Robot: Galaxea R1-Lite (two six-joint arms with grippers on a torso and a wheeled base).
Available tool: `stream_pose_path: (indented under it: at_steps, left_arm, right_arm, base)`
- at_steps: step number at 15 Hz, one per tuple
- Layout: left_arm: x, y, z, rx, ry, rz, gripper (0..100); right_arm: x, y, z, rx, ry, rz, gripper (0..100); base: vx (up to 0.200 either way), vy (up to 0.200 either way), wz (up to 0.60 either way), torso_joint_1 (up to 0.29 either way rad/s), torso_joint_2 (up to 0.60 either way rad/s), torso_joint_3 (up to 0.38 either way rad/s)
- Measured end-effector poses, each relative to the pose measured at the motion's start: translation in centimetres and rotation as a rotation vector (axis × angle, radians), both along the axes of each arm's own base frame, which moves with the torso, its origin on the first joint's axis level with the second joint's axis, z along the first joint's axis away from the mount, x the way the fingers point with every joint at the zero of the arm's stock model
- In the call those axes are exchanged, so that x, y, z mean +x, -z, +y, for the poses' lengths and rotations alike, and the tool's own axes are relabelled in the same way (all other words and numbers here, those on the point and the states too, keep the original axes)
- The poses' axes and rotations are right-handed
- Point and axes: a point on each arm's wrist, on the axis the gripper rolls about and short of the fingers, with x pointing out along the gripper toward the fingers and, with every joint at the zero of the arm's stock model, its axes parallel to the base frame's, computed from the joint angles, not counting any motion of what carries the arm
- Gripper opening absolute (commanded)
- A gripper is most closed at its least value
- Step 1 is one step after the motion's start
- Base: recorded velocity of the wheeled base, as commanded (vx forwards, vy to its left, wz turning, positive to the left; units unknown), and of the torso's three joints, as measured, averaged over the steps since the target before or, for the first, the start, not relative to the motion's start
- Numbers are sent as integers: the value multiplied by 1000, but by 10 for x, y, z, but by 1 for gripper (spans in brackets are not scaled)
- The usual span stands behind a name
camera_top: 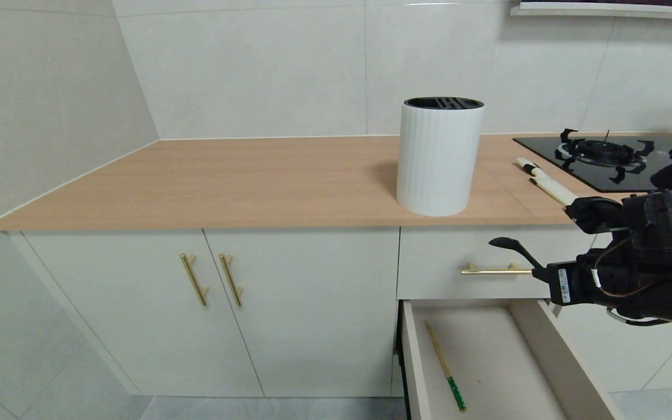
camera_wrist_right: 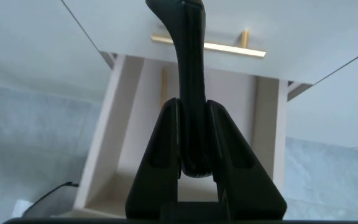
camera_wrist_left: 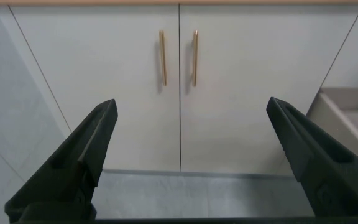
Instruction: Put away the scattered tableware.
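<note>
The right claw (camera_top: 549,274) is pinched tight on one end of a long black utensil (camera_top: 514,251), and most of that utensil sticks out ahead of the fingers, so from where I stand the grip looks like the weak spot: held that far back, it could pivot or slide out if the wrist tips. Its free end sits close to the gold handle (camera_top: 493,270) of the closed upper drawer just ahead of the claw, and a push forward could knock it there and twist it loose. The open drawer (camera_top: 412,361) lies below and ahead of the claw, with one chopstick (camera_top: 444,364) already on its floor. Let go too early or off to the side and the utensil could hit the drawer's wall or drop to the floor. More tableware, some pale pieces (camera_top: 552,188), waits on the desk (camera_top: 254,181) above and beyond the claw, beside the white holder (camera_top: 440,156). The left claw (camera_wrist_left: 191,162) is spread wide and empty, facing the cabinet doors (camera_wrist_left: 179,93). I see little risk there unless it drifts into them.
</note>
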Motion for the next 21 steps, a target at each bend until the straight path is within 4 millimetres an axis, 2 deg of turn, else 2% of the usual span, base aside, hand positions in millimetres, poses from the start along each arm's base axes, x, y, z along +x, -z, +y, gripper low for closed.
stream_pose_path:
  at_steps: [10, 17, 21]
  left_arm:
    - [0, 0, 0, 0, 0, 2, 100]
    - [0, 0, 0, 0, 1, -1, 100]
    - [0, 0, 0, 0, 0, 0, 100]
  right_arm:
    - [6, 9, 1, -10, 5, 33, 0]
    - [10, 17, 2, -18, 5, 59, 0]
    - [26, 33, 7, -32, 32, 31, 0]
  base:
    - [0, 0, 0, -146, 440, 296]
    - [0, 0, 0, -12, 49, 30]
    - [0, 0, 0, 0, 0, 0]
